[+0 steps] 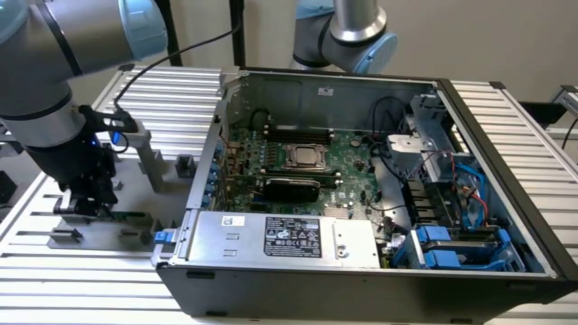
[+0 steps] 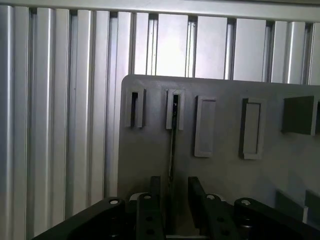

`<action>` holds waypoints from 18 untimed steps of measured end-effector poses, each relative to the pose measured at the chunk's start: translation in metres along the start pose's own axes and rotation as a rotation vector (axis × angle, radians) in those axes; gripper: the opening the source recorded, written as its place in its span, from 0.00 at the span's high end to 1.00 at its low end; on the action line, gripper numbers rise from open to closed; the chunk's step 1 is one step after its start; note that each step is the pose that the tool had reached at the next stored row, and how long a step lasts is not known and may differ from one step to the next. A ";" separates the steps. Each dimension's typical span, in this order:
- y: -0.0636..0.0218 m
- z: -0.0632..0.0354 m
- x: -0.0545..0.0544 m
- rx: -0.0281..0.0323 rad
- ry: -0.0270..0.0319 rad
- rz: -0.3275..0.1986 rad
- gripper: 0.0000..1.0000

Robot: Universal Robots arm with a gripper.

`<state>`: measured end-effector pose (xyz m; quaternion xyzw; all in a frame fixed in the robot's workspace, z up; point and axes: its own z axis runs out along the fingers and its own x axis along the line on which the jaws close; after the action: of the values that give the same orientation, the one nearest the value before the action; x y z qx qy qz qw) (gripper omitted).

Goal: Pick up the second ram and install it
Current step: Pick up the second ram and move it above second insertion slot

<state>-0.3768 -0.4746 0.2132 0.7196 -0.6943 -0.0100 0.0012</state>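
ram: second ram (image 2: 172, 145), thin green stick, dark when seen edge-on | place: upright in 1 slot of grey fixture plate (image 2: 150, 160), beside open computer case (image 1: 361, 277) | tool: gripper (image 2: 172, 184) unclenched, 2 fingers straddling stick, gap each side

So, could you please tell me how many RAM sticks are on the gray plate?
1: the ram stands on edge on the plate, straddled by the open gripper. Others may be hidden behind the arm.
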 end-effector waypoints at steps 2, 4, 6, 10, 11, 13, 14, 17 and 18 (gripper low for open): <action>0.0000 0.0036 0.000 -0.0002 0.0001 -0.001 0.64; 0.0001 0.0072 0.000 -0.0001 0.0001 -0.001 0.64; 0.0005 0.0110 0.000 0.0000 0.0001 -0.001 0.64; 0.0015 0.0167 0.000 -0.0001 0.0001 -0.001 0.64; 0.0018 0.0173 -0.001 -0.0002 0.0002 -0.001 0.64; 0.0022 0.0184 -0.001 -0.0002 0.0004 -0.001 0.64; 0.0024 0.0187 -0.001 -0.0002 0.0007 -0.001 0.64; 0.0036 0.0196 -0.001 -0.0003 0.0015 -0.001 0.64; 0.0040 0.0197 -0.001 -0.0006 0.0017 -0.001 0.64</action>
<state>-0.3811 -0.4731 0.1935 0.7199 -0.6941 -0.0096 0.0020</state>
